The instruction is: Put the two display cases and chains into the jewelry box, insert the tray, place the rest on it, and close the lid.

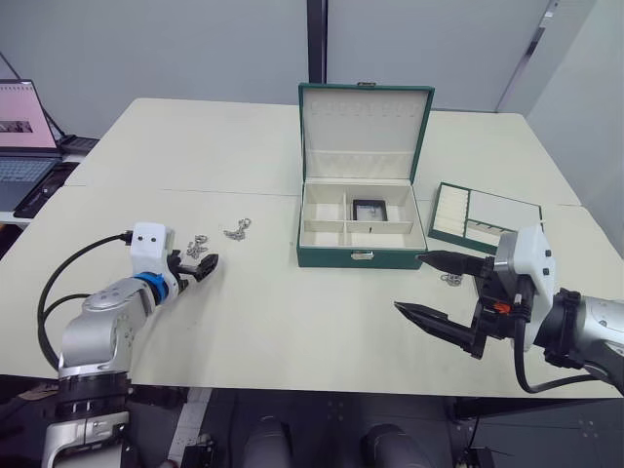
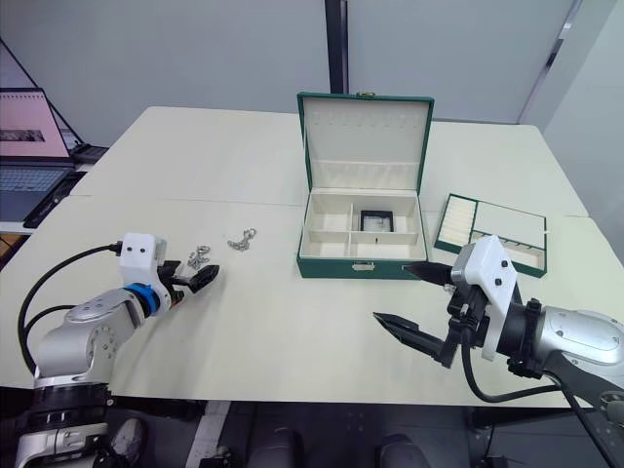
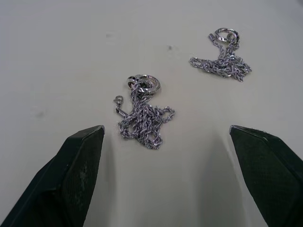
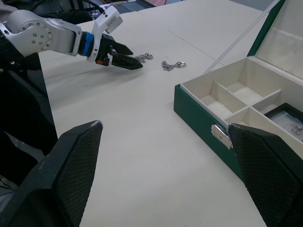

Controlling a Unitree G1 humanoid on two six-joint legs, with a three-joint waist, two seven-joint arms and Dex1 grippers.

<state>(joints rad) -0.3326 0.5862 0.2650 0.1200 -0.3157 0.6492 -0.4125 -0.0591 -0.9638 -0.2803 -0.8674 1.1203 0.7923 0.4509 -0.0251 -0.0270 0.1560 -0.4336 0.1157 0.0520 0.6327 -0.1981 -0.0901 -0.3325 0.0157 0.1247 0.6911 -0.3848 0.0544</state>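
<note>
The dark green jewelry box stands open mid-table with its lid upright. One black-framed display case lies in its back right compartment. The tray sits on the table to the right of the box. Two silver chains lie on the table left of the box. My left gripper is open just short of the nearer chain, touching nothing. In front of the box's right corner my right gripper hovers open and empty. A small silver piece lies beside its upper finger.
A laptop sits at the far left, beyond the table edge. A seam runs across the table where two tabletops meet behind the chains.
</note>
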